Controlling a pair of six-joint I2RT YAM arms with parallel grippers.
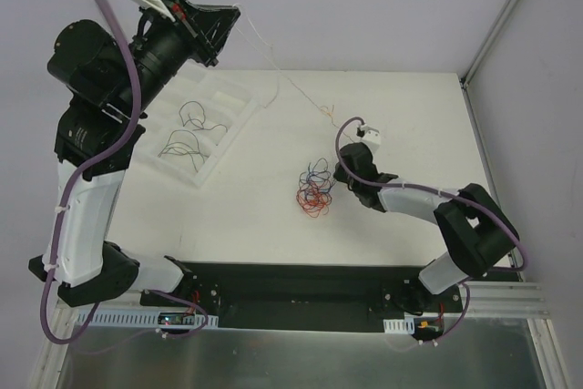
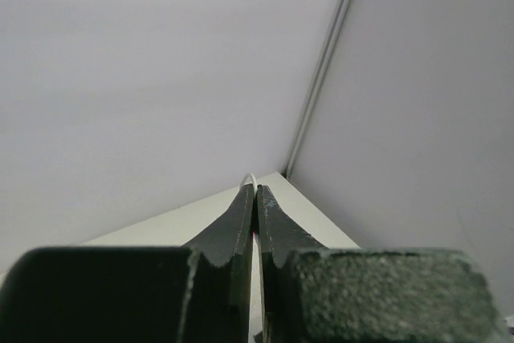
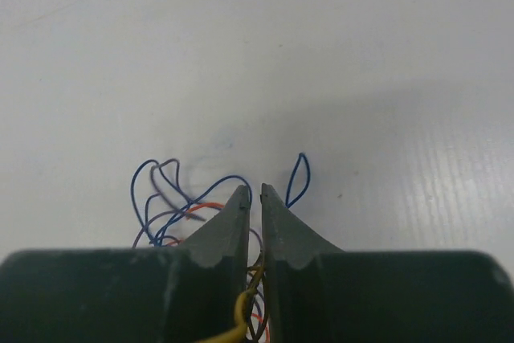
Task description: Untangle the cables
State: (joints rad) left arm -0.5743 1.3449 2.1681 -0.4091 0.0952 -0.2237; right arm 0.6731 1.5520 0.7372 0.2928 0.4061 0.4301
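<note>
fingers (image 2: 241, 230) of the left gripper (image 2: 255, 189) are pressed fully together. a hair-thin pale cable (image 2: 250, 176) is pinched between them and curls out in a tiny loop at their tips. that gripper is raised high, and the top view shows it by the far left corner of the worktop (image 1: 410, 125). from the tips the pale cable slants down across the far edge to a small orange kink (image 1: 330, 114) on the far middle of the worktop. past that i cannot tell where it ends.

fingers (image 3: 293, 230) of the right gripper (image 3: 254, 192) are almost together, with only a thin slit between them. a yellow strand (image 3: 239, 311) and a few darker ones run up through that slit, clamped at the edge of the tangle (image 1: 314, 190). the tangle is red, orange, dark blue and black loops. it lies near the middle of the worktop, a little toward the near edge. the right gripper sits low at its right side, touching it. in the right wrist view, blue loops (image 3: 161, 194) spread just left of the tips and one small blue loop (image 3: 297, 178) stands just right of them.

several black strands (image 1: 187, 143) lie in a white tray (image 1: 235, 102) at the far left of the worktop, well apart from both pairs of fingers.
</note>
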